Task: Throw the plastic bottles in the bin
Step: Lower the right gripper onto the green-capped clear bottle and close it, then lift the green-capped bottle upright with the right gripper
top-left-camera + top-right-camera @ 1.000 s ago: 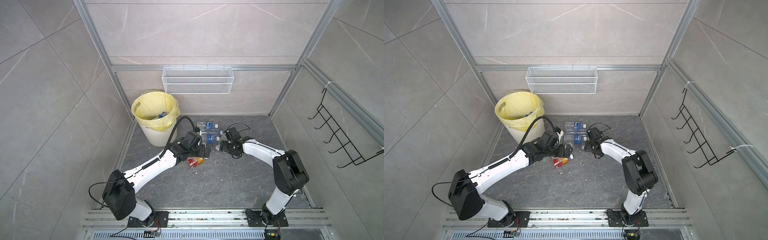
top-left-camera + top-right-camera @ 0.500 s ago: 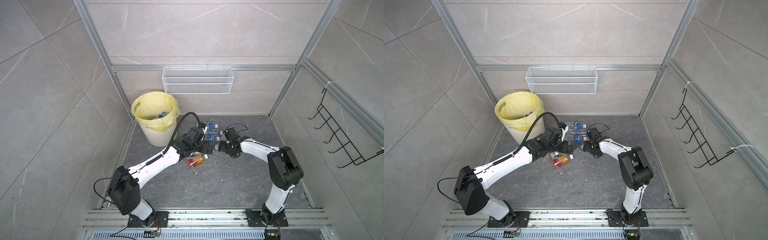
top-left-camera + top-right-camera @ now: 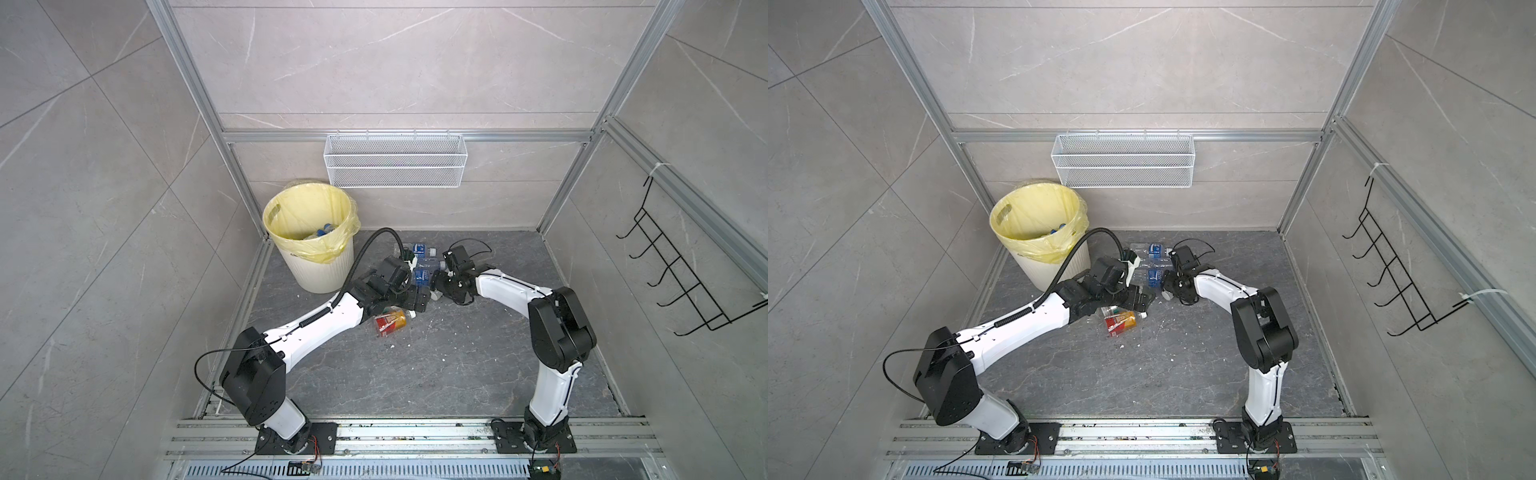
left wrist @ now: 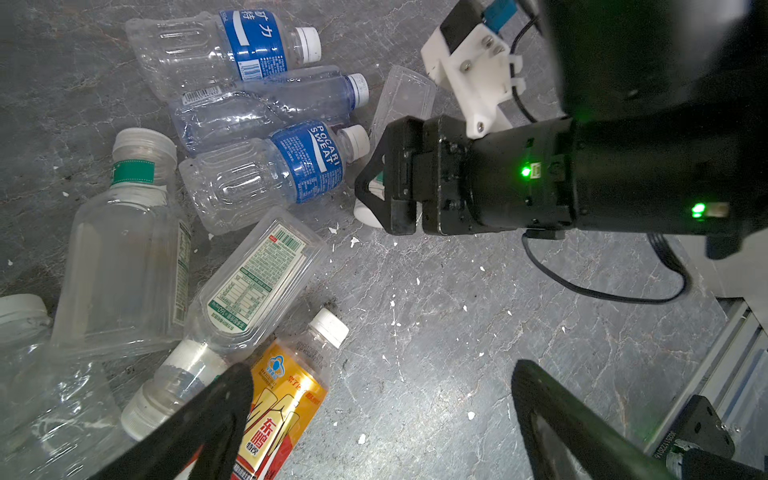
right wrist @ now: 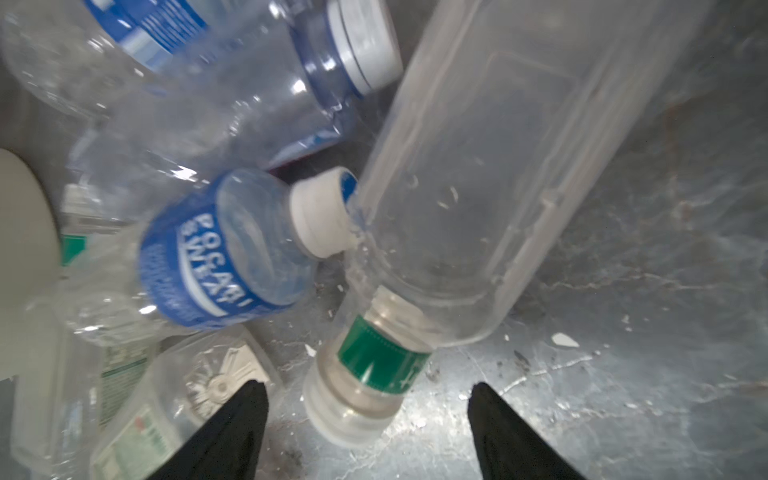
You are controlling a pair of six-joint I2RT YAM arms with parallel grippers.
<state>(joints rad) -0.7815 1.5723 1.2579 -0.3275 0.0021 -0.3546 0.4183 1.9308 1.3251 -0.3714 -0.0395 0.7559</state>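
Top views first. The bin (image 3: pixel 320 278) sits in the back left corner of the floor (image 3: pixel 415 374), tight to the walls, with a few bottles already inside. The loose bottles (image 3: pixel 424 266) bunch up mid-floor near the back edge, and both arms crowd in on them. The front half of the floor is open right to the rail. A wire basket (image 3: pixel 395 162) hangs on the back wall. The orange bottle (image 3: pixel 1121 324) lies just in front of the left gripper (image 3: pixel 1144 301).

Left wrist view now. The left gripper (image 4: pixel 380 378) is spread wide and holds nothing, one finger crossing the orange bottle (image 4: pixel 286 399) with its red Chinese lettering. One blue label reads POCARI SWEAT, the Pocari Sweat bottle (image 4: pixel 291 166). The flat bottle beside it carries a green-printed table and a barcode.

Right wrist view. The right gripper (image 5: pixel 365 395) is released, fingers on either side of the white cap of the green-banded bottle (image 5: pixel 478 187), with a gap on both sides. The Pocari Sweat bottle (image 5: pixel 216 257) has its cap against that bottle's side.
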